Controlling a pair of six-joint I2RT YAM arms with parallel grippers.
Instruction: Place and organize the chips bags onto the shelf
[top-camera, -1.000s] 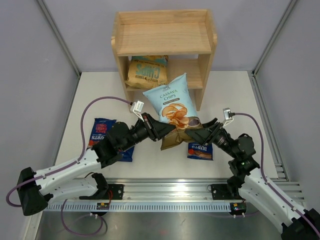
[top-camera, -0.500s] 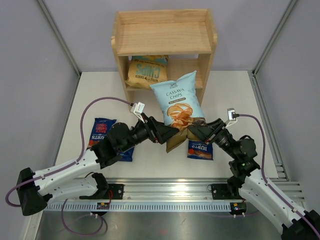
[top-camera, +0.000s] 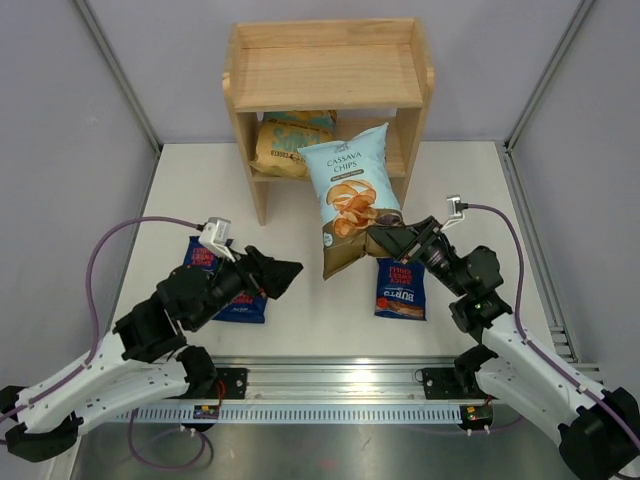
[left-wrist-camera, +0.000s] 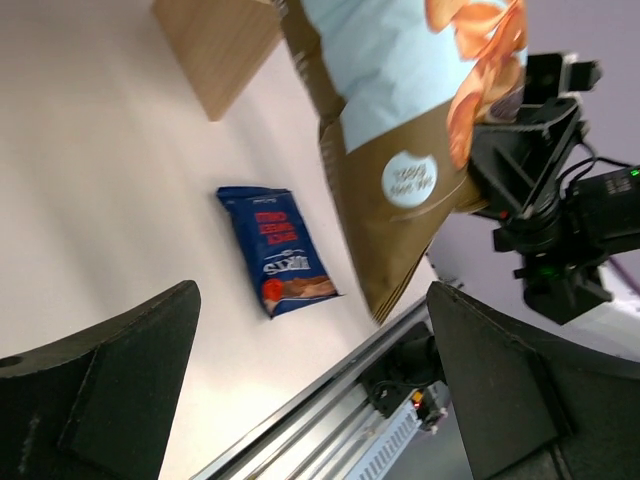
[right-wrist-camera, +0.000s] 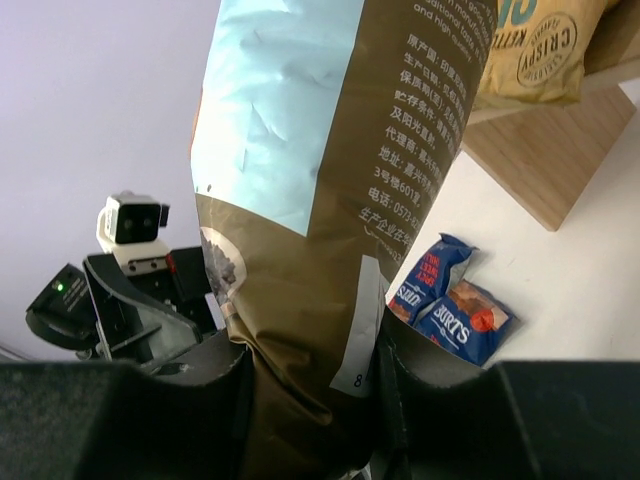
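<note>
Far left on the table (top-camera: 480, 200), we've got the far-left Burts bag (top-camera: 203, 255) lying flat. The second Burts bag (top-camera: 245, 308) is just beside it, and both are partly hidden under the left arm. Next comes the left gripper (top-camera: 286, 278), jaws spread wide with nothing between them, completely empty-handed. Up behind, the tan-and-teal bag (top-camera: 290, 140) sits in the lower tier of the shelf (top-camera: 330, 75), on its left side. Centre stage now: the cassava chips bag (top-camera: 350, 190) is upright in the air just in front of the shelf, its top overlapping the lower tier's opening. The right gripper (top-camera: 385, 240) is clamped on the bag's brown bottom end, and from the right wrist we see its fingers (right-wrist-camera: 130, 420) pinching the crinkled foil. Below that, the third Burts bag (top-camera: 401, 290) lies flat on the table, well apart from the other two.
</note>
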